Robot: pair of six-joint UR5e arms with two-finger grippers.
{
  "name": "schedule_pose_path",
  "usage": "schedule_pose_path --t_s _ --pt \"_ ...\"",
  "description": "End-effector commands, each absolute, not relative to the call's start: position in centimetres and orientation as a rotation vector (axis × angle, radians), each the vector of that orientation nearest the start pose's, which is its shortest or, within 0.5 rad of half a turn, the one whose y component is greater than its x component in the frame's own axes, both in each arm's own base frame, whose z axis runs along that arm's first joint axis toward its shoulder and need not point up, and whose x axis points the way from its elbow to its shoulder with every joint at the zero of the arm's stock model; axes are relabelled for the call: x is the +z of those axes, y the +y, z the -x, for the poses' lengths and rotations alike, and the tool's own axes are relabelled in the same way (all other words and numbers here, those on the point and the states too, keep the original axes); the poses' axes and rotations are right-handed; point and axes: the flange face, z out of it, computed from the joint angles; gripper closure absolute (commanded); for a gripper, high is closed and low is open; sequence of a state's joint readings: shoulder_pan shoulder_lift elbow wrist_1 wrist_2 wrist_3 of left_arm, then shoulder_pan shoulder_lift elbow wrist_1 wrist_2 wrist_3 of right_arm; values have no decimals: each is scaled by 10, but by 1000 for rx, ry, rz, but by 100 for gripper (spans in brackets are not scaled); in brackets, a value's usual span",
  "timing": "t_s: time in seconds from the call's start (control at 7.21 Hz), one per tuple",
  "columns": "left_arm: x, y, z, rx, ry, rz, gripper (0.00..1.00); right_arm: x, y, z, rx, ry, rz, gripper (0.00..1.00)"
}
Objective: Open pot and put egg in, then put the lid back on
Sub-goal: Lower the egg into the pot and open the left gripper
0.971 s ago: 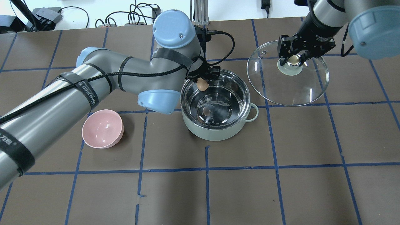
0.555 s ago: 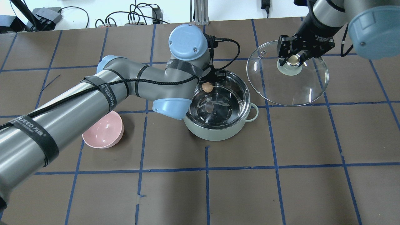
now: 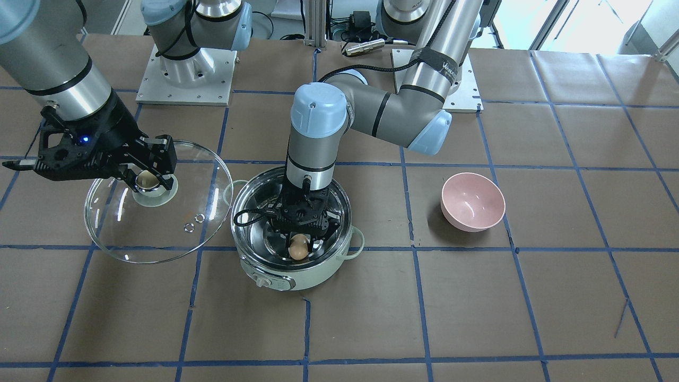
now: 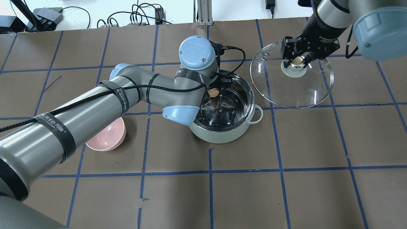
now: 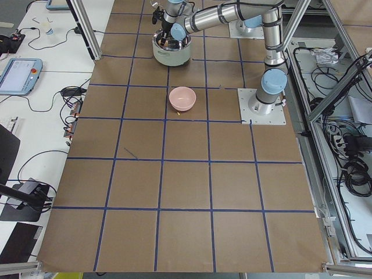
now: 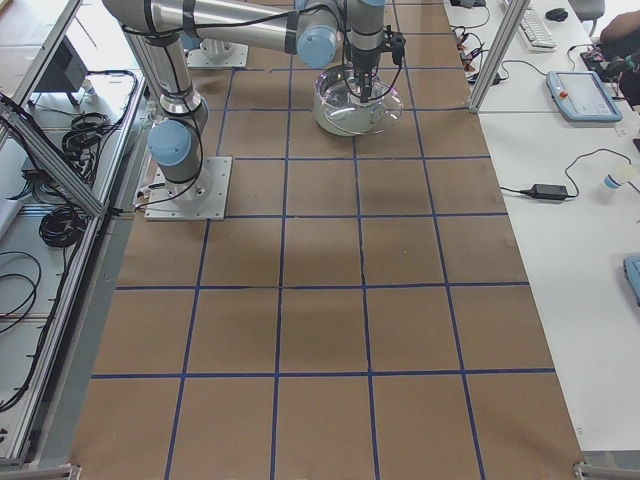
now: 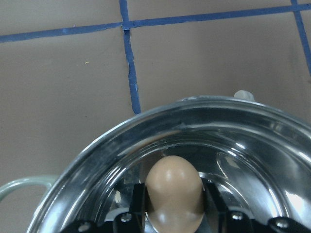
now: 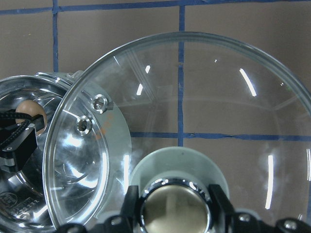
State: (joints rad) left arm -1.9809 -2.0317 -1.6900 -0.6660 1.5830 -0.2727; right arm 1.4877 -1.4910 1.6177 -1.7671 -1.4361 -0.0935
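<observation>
The egg is pinched in the left claw and held inside the open pot, above its steel floor. The lid is gripped by its knob in the right claw, just right of the pot, over the worktop.

The left arm reaches over the pot, seemingly into it.

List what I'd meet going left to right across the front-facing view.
The lid, held by its knob in the right gripper → pot, with the egg held inside it by the left gripper → pink bowl.
</observation>
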Motion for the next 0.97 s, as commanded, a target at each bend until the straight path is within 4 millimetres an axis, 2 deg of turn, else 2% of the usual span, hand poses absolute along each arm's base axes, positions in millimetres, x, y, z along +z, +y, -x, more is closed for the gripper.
schedule_pose_path --t_s 0.0,0.14,0.28,0.42,0.55,0.83 --pt "256 -536 378 -482 3191 -220 86 445 -540 -102 -124 3012 26 59" --pt "250 -535 378 -465 3190 -218 69 445 -539 -103 -124 3012 28 59" --pt "248 -536 378 -460 3190 -218 62 445 -540 -102 -124 3012 26 59" --pt "248 -536 378 -461 3189 -220 49 445 -539 -103 -124 3011 28 58" --pt "249 -536 378 -463 3189 -222 29 445 -539 -102 -124 3011 26 59" --pt "256 -537 378 -482 3190 -222 24 445 -539 -102 -120 3011 23 62"
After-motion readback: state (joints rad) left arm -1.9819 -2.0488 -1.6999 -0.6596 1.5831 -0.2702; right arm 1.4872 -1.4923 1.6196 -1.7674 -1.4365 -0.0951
